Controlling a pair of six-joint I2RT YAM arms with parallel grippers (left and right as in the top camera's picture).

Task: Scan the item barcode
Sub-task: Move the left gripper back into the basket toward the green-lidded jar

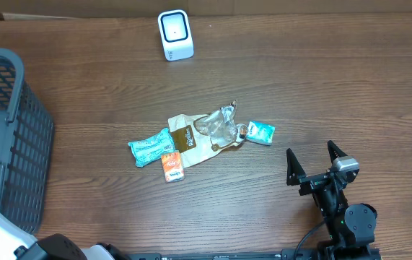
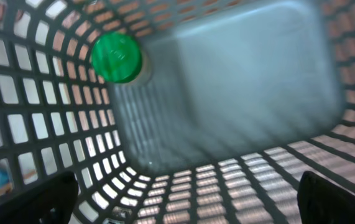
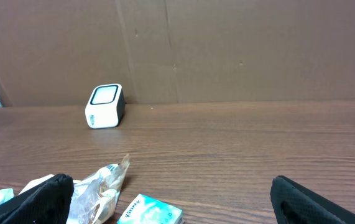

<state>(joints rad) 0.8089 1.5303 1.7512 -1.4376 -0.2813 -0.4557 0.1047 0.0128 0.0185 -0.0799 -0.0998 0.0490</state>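
Right claw [image 1: 312, 160] spread, empty; left claw [image 2: 189, 208] spread, facing grey lattice basket [image 1: 18, 144]; boxy white scanner [image 1: 174, 35].

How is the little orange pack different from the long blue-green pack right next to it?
The orange pack is short and boxy; the long blue-green pack is longer, with a patterned wrapper. The orange pack lies nearer the robot; the long blue-green pack lies just beyond it. Both lie flat on the wooden table.

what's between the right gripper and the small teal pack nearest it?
Nothing: bare table between right gripper and small teal pack, per the overhead view.
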